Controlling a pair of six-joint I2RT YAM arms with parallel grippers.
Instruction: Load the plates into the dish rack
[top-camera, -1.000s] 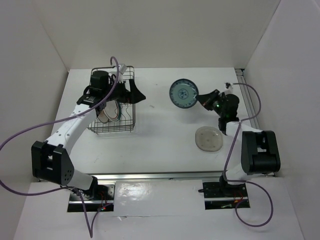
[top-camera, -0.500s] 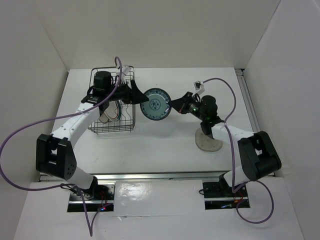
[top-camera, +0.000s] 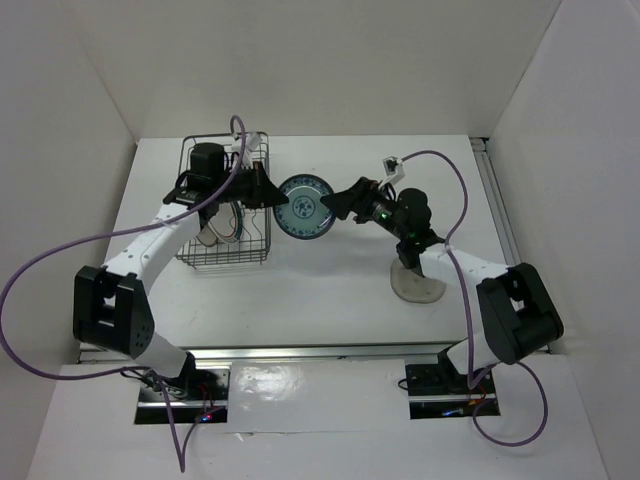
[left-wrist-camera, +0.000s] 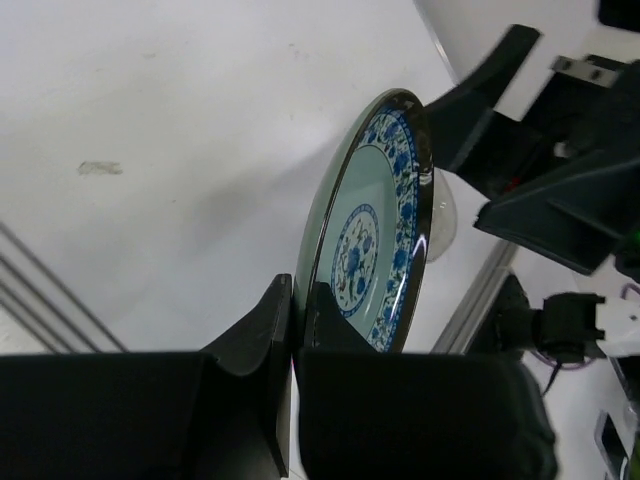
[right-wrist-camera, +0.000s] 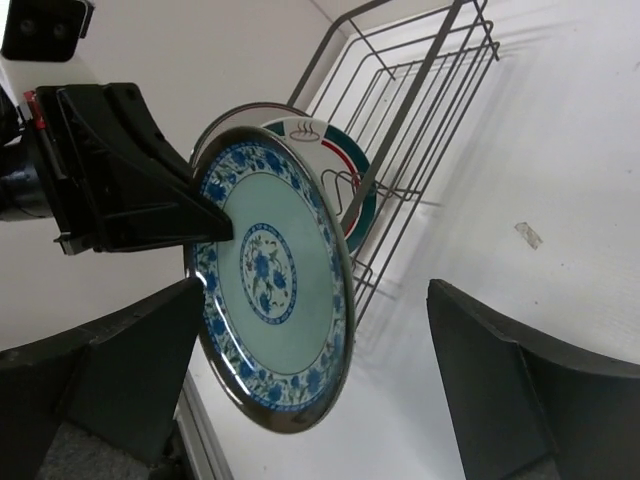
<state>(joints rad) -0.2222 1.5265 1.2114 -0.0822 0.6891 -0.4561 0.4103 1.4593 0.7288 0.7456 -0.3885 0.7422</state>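
Shows loading about half done. Places the dish rack (top-camera: 225, 258) at upper left of the overhead view, already carrying the green-and-red ringed plate (right-wrist-camera: 312, 140) upright, with a likely second plate rim (right-wrist-camera: 238, 114) just behind it.

Shows the small teal patterned plate (top-camera: 303, 207) face up in mid-air near frame centre, just right of the rack and not yet slotted. Left gripper (top-camera: 268, 190): jaws pinched tight on the teal plate's rim. Right gripper (top-camera: 343, 203): jaws spread wide, gripping nothing, close beside the plate.

Leaves the plain beige plate (top-camera: 418, 283) flat on the desk (top-camera: 330, 290) at lower right. By this reading, still needs the teal plate seated among the prongs and the beige one fetched.

No readable writing or brand anywhere; only a small steaming-cup emblem on the ringed plate, in the right wrist view.
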